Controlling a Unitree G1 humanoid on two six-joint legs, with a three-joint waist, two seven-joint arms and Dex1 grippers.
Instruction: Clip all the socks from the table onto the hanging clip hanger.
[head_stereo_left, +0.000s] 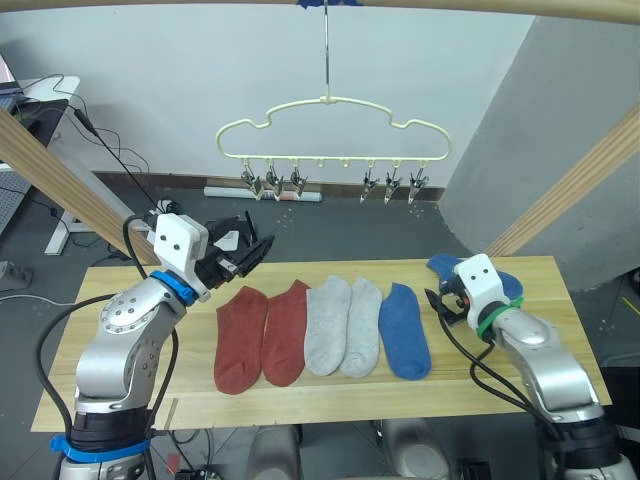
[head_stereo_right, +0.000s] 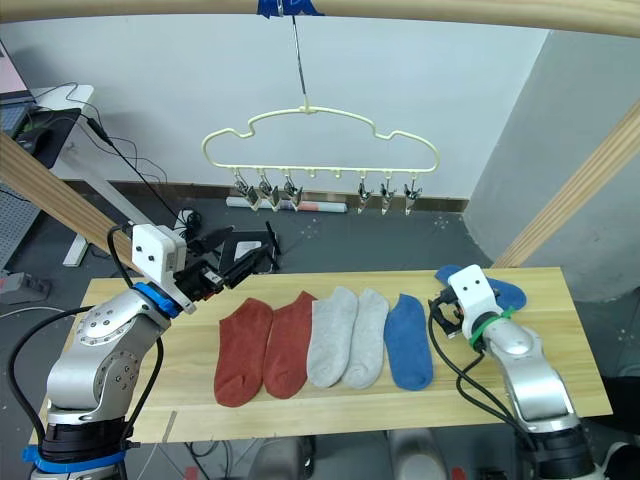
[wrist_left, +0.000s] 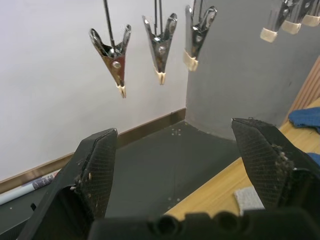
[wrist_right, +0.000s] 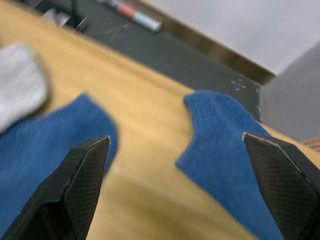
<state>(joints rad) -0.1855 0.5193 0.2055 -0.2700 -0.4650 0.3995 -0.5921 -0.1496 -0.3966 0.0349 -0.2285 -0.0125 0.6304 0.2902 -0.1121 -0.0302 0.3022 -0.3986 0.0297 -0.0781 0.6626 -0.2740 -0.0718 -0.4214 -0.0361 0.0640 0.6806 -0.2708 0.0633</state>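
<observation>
Six socks lie in a row on the table (head_stereo_left: 330, 402): two rust-red (head_stereo_left: 262, 335), two light grey (head_stereo_left: 344, 325), one blue (head_stereo_left: 404, 332), and a second blue sock (wrist_right: 220, 145) at the back right. The pale-yellow clip hanger (head_stereo_left: 330, 128) hangs above the table's far edge with bare metal clips (wrist_left: 161, 47). My left gripper (head_stereo_left: 258, 245) is raised over the table's back left, open and empty, pointing nearly level below the clips. My right gripper (wrist_right: 175, 175) is open low over the table, between the two blue socks.
Thick wooden frame rails slant down on the left (head_stereo_left: 60, 180) and right (head_stereo_left: 580, 190), and a top beam (head_stereo_left: 450, 6) carries the hanger's hook. A white desk (head_stereo_left: 40, 95) with cables stands at the far left. A tube (head_stereo_left: 265, 193) lies along the far wall.
</observation>
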